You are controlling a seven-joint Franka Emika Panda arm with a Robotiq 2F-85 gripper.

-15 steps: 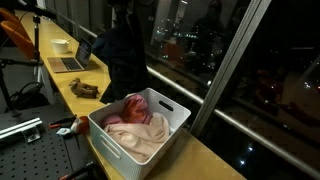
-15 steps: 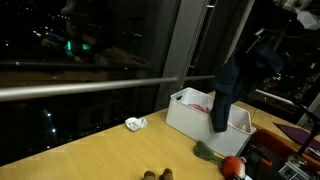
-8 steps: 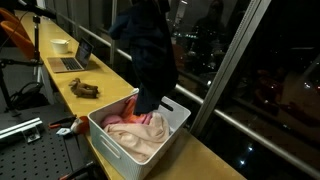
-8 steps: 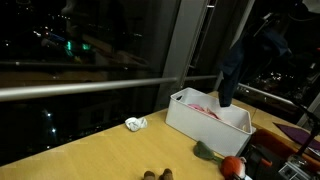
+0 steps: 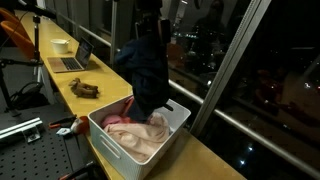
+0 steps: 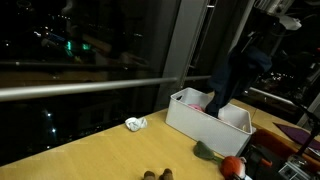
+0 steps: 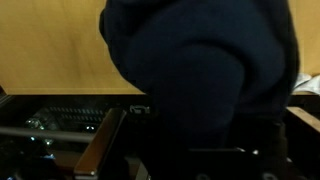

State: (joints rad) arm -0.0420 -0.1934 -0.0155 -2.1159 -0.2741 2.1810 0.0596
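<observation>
A dark blue garment (image 5: 150, 70) hangs in a long fold from my gripper (image 5: 150, 20), which is opening at its top end. Its lower end dips into a white plastic basket (image 5: 118, 150) and touches the pink clothes (image 5: 128, 130) lying inside. In an exterior view the garment (image 6: 235, 75) droops from the gripper (image 6: 266, 28) down to the basket (image 6: 190, 120). In the wrist view the garment (image 7: 200, 70) fills the middle of the picture and partly hides the jaws.
The basket stands on a long wooden counter (image 5: 205, 155) along a dark window with a rail (image 6: 90, 88). A laptop (image 5: 72, 58), a white bowl (image 5: 61, 45) and a brown object (image 5: 86, 89) lie further along. A white crumpled item (image 6: 135, 124) and a red ball (image 6: 232, 167) sit near the basket.
The garment has moved sideways further over the basket, and its lower end rests inside on the pink clothes.
</observation>
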